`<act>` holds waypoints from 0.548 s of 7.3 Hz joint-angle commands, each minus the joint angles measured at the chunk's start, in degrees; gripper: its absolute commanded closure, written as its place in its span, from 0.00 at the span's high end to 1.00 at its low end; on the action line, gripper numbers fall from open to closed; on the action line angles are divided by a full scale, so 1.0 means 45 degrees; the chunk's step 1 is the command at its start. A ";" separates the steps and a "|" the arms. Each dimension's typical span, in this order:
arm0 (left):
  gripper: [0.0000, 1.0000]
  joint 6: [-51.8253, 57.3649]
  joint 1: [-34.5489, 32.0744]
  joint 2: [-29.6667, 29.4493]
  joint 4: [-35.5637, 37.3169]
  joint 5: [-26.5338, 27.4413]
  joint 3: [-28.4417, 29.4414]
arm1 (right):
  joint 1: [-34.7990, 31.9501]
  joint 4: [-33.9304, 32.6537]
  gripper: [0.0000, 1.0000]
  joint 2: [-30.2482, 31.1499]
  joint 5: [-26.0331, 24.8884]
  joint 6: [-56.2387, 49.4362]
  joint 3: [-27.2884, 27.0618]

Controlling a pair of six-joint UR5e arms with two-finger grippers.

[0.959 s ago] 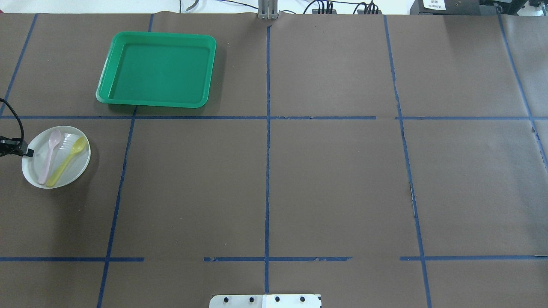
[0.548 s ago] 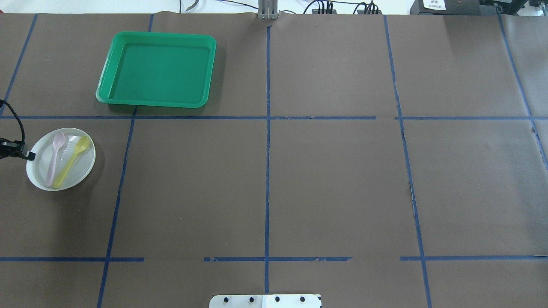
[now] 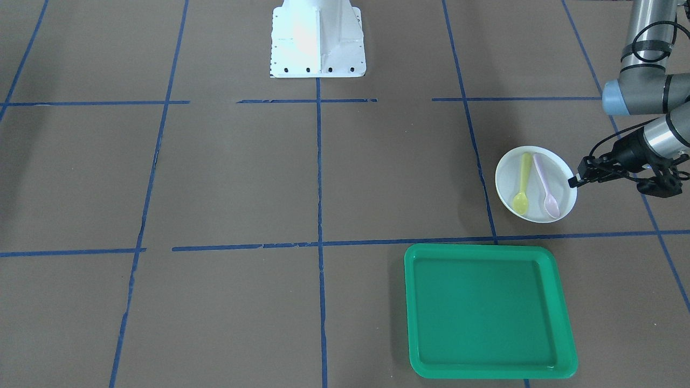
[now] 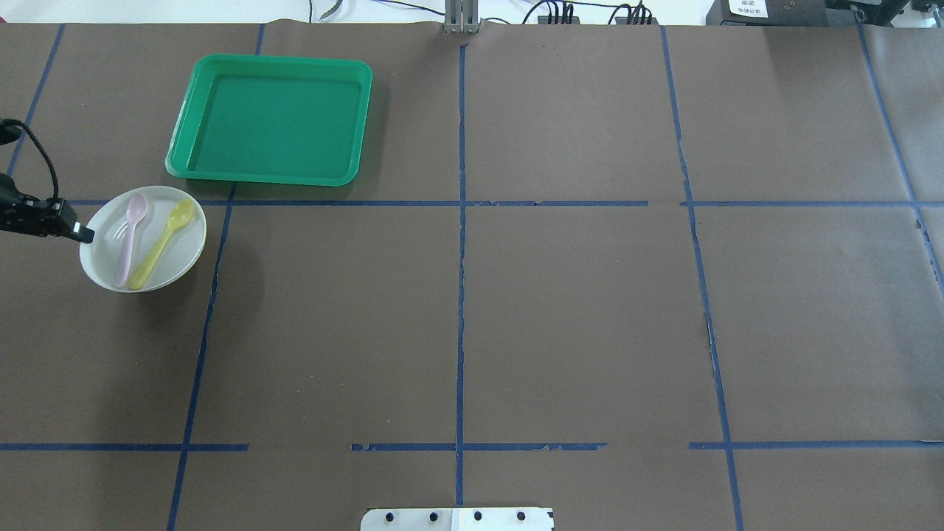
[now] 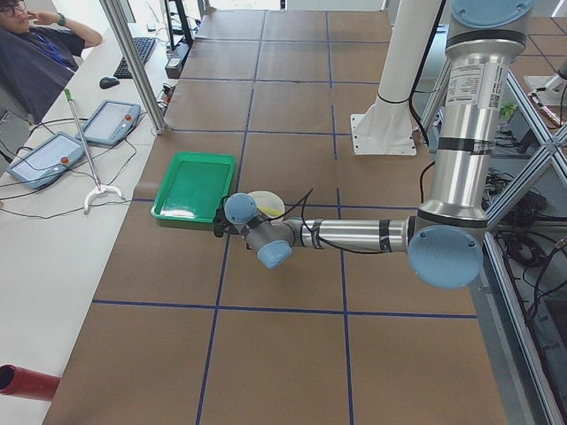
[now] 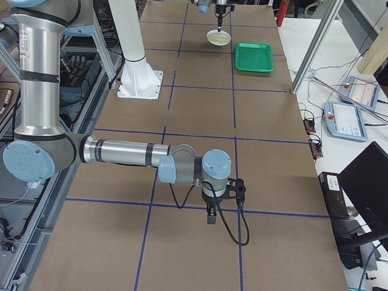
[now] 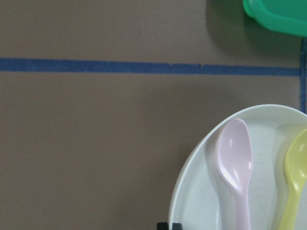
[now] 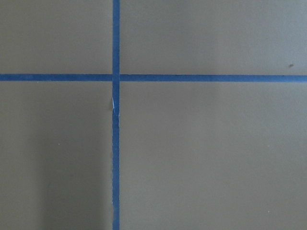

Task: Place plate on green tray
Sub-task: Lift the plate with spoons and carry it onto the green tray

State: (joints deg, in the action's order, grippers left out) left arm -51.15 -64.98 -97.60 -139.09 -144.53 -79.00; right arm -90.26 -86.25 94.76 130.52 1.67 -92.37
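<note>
White plate point(image 4: 181, 258) (pink spoon point(image 4: 131, 225) and yellow spoon point(image 4: 168, 232) lying in it) near bench's left edge, rim clenched by left gripper point(image 4: 85, 236). Just short of green tray point(image 4: 273, 122), far-left corner. Cannot tell whether right gripper point(image 6: 210, 217) is released or clenched.

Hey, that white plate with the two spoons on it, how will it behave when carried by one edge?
The plate looks thin and plastic, so probably light and fairly stiff. The left end effector pinches only one rim edge, so it may sag or tilt. The pink spoon and yellow spoon lie loose, likely sliding if it tips.
</note>
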 commanded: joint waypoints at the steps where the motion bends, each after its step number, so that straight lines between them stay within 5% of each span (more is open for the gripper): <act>1: 0.00 -0.1752 -0.0033 -0.2400 0.0321 0.0065 0.1199 | 0.0000 0.0006 1.00 0.0016 0.0000 0.0000 0.0000; 4: 0.00 -0.1796 -0.0111 -0.5076 0.1239 0.0298 0.3578 | 0.0000 -0.0014 1.00 -0.0003 0.0000 0.0000 0.0000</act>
State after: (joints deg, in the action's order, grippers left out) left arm -58.98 -65.40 -114.58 -135.07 -143.89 -68.38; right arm -90.26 -86.26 94.79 130.52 1.67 -92.37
